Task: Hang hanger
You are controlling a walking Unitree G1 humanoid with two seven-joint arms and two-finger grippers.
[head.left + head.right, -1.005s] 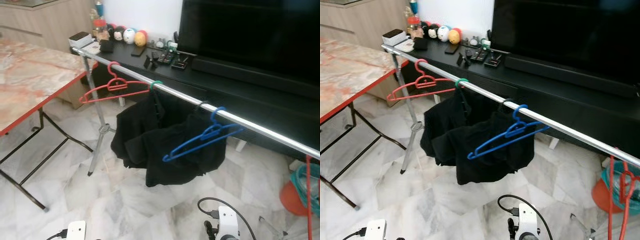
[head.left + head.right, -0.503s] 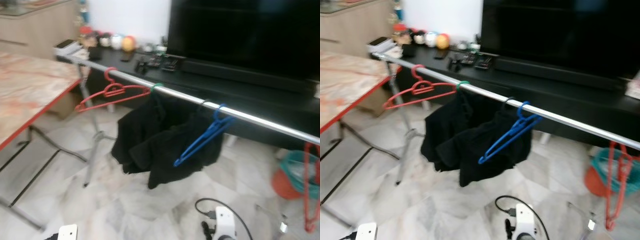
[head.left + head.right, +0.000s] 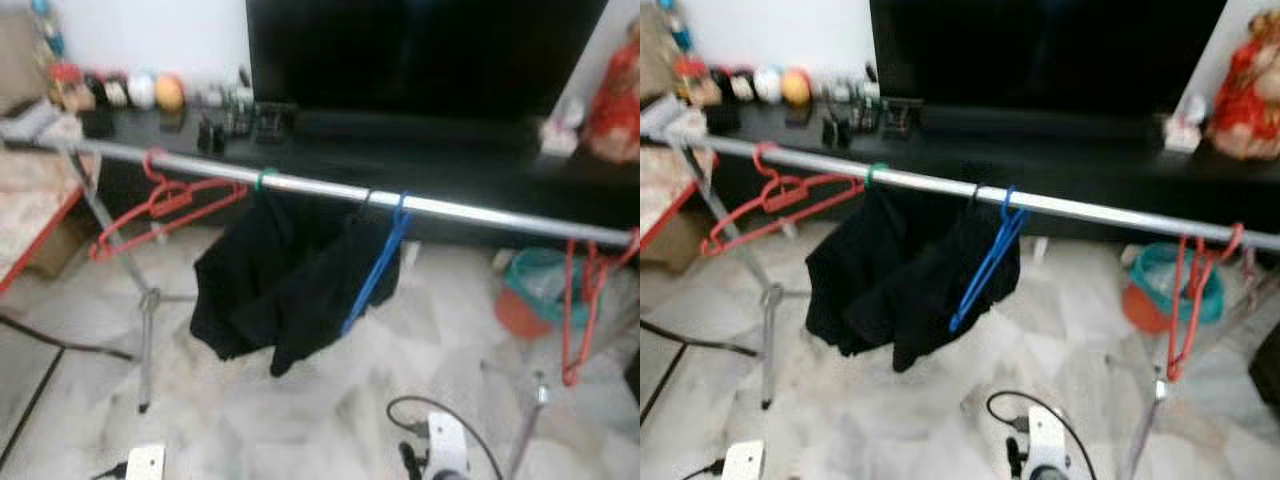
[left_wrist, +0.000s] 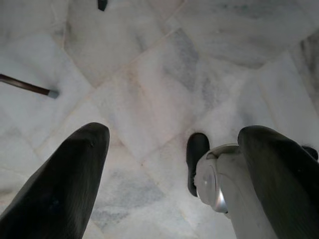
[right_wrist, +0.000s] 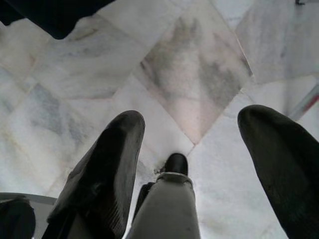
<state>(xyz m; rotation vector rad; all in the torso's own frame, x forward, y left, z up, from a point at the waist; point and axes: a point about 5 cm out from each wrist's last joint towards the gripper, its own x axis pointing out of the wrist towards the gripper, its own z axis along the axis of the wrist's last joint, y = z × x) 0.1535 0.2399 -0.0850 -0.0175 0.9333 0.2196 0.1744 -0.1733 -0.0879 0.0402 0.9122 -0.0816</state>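
A silver clothes rail (image 3: 330, 190) runs across the room in front of me. On it hang a red hanger (image 3: 160, 200) at the left, a blue hanger (image 3: 375, 265) in the middle and red hangers (image 3: 580, 300) at the right end. Black clothes (image 3: 270, 290) droop from the rail beside the blue hanger. Both arms hang low. My left gripper (image 4: 174, 174) is open above the marble floor, with nothing between its fingers. My right gripper (image 5: 192, 154) is open too and holds nothing.
A black TV cabinet (image 3: 400, 150) with a large TV (image 3: 420, 50) stands behind the rail. A red-edged folding table (image 3: 25, 210) is at the left. A teal and orange basket (image 3: 535, 295) sits on the floor at the right. The rail's stand leg (image 3: 145, 330) is at the left.
The camera has swung right: the rail now lies nearly level, the table has slid off to the left and the red hangers at the rail's right end show fully. The picture is blurred.
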